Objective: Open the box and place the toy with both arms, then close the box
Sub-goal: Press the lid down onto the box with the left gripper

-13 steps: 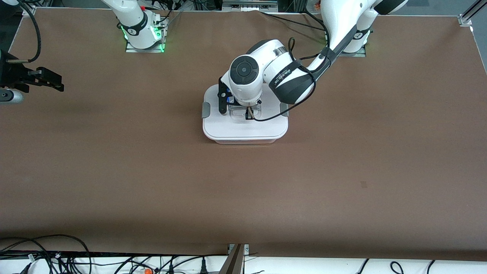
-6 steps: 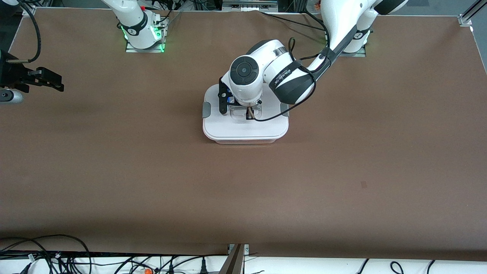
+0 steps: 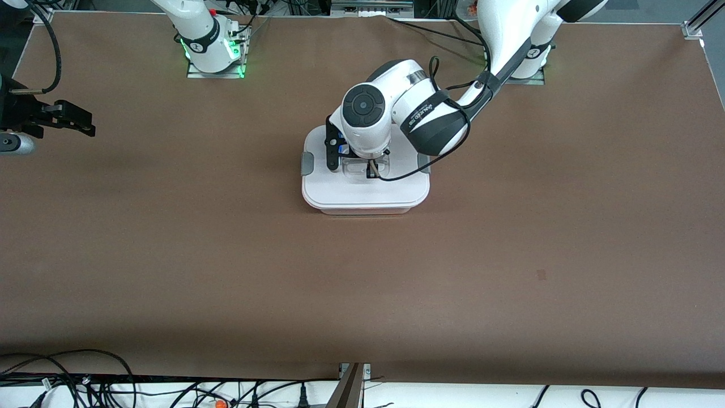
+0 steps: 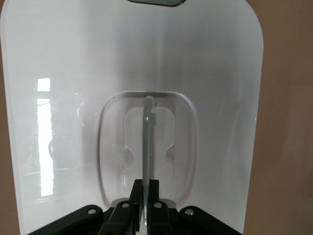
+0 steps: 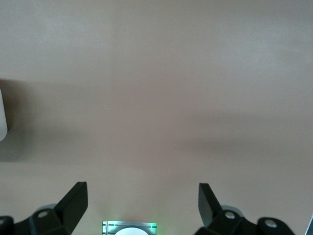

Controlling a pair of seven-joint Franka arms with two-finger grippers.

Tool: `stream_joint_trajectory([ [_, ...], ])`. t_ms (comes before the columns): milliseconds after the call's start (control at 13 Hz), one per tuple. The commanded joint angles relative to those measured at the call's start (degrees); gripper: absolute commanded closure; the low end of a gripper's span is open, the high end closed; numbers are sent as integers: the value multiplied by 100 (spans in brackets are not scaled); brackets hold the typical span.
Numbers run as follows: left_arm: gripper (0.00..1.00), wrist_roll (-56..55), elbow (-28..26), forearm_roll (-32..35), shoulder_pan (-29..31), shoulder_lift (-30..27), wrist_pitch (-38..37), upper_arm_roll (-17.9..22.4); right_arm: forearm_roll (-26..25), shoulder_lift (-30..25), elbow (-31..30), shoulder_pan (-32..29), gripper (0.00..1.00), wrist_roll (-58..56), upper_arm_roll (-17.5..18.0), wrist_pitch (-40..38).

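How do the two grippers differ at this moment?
The left gripper is down on the box, fingers shut on the lid's centre handle; the right gripper hangs open over bare table at the right arm's end, waiting and holding nothing. Both are black, two-fingered.

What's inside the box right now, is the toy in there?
Cannot tell. The white lid lies flat on the box and hides its inside; no toy shows in any view. The left gripper is shut on the lid's handle. The right gripper waits open over bare table.
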Motion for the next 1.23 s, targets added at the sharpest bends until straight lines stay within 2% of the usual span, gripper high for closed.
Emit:
stream_joint_trajectory([
  [0, 100, -134, 188, 68, -55, 88, -102, 9, -20, 26, 104, -77, 0, -32, 79, -42],
  [1154, 100, -415, 223, 42, -73, 105, -75, 1, -11, 52, 166, -68, 0, -32, 79, -42],
])
